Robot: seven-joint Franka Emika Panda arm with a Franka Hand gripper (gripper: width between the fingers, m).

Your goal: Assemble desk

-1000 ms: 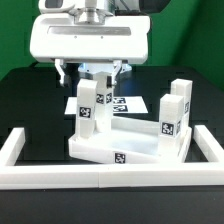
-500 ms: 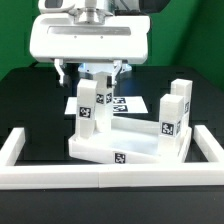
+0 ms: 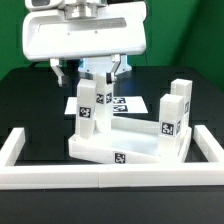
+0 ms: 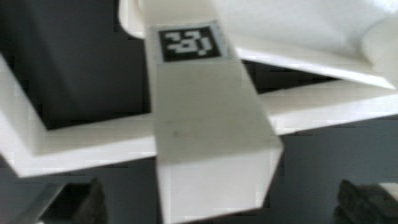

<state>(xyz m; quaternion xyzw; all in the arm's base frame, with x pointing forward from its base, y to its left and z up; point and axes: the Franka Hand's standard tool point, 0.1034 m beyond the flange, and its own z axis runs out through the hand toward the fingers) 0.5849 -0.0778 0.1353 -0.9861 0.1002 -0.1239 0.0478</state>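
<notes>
The white desk tabletop (image 3: 108,150) lies flat in the middle with its rim up, and several tagged block legs stand upright on it. Two are at the exterior view's left (image 3: 87,108) and two at its right (image 3: 172,120). My gripper (image 3: 90,72) hangs open above the front left leg (image 3: 104,92). In the wrist view that leg (image 4: 199,120) runs up between my fingers (image 4: 71,205), which stand well apart from it on both sides; my gripper (image 4: 217,208) is not touching it. The tabletop rim (image 4: 71,140) shows below.
Low white bars fence the workspace at the front (image 3: 110,178), the exterior view's left (image 3: 15,148) and its right (image 3: 210,150). The marker board (image 3: 137,102) lies flat on the black table behind the desk.
The gripper and its white housing have turned a little. The desk parts have not moved.
</notes>
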